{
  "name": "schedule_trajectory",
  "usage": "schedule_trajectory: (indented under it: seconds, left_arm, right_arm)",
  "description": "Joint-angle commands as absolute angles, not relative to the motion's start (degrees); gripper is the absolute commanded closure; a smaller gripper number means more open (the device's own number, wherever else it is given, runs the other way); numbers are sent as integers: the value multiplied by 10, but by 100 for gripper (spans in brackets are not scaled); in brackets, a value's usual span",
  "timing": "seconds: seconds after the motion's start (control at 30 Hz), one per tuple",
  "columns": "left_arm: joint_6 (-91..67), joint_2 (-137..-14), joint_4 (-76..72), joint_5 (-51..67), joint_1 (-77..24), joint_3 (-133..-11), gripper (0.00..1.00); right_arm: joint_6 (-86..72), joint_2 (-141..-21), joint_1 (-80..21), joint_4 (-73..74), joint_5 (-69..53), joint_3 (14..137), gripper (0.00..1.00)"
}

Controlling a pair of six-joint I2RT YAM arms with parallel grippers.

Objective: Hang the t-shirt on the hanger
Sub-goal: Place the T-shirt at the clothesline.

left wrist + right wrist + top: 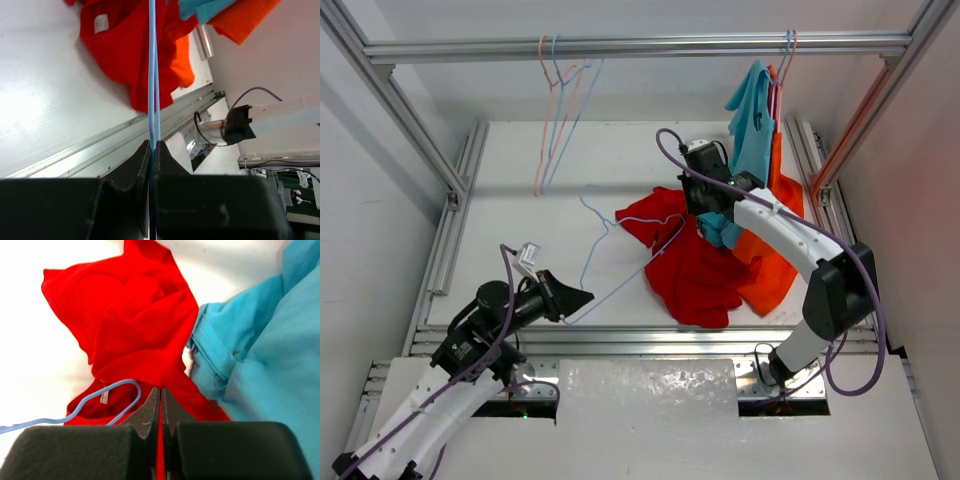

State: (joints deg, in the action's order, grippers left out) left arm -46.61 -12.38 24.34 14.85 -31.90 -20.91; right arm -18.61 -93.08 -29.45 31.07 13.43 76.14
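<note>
Turquoise shirt (pixel 265 350) against red t-shirt (pixel 135 325)

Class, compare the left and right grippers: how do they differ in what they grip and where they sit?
The left gripper pinches the hanger, thin wire; the right gripper pinches the t-shirt, soft cloth. The left sits near the table's front edge; the right farther back, beside the light blue shirt. Both are shut.

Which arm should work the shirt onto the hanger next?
Right, probably. The right gripper is shut on the t-shirt, with one end of the hanger lying on the cloth beside it. The left gripper clamps the hanger's other end, better suited to steadying it.
</note>
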Motion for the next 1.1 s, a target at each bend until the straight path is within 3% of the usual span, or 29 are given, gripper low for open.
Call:
schedule_trajectory:
  seconds: [0.0, 0.27, 0.67, 0.83, 1.07]
  left_arm:
    - [-455, -133, 283, 149, -314, -251, 100]
    - [-424, -179, 323, 108, -314, -310, 100]
    - [-439, -250, 174, 81, -315, -256, 100]
    - [-451, -251, 124, 130, -318, -243, 100]
    - [-438, -180, 270, 12, -318, -305, 100]
  right_arm:
    - [-178, -938, -289, 310, 145, 807, 100]
    - [-178, -931, -287, 317, 128, 815, 100]
    - [-229, -860, -296, 272, -84, 770, 100]
    - [-227, -867, -296, 299, -22, 785, 100]
    - [-214, -875, -294, 309, -2, 759, 100]
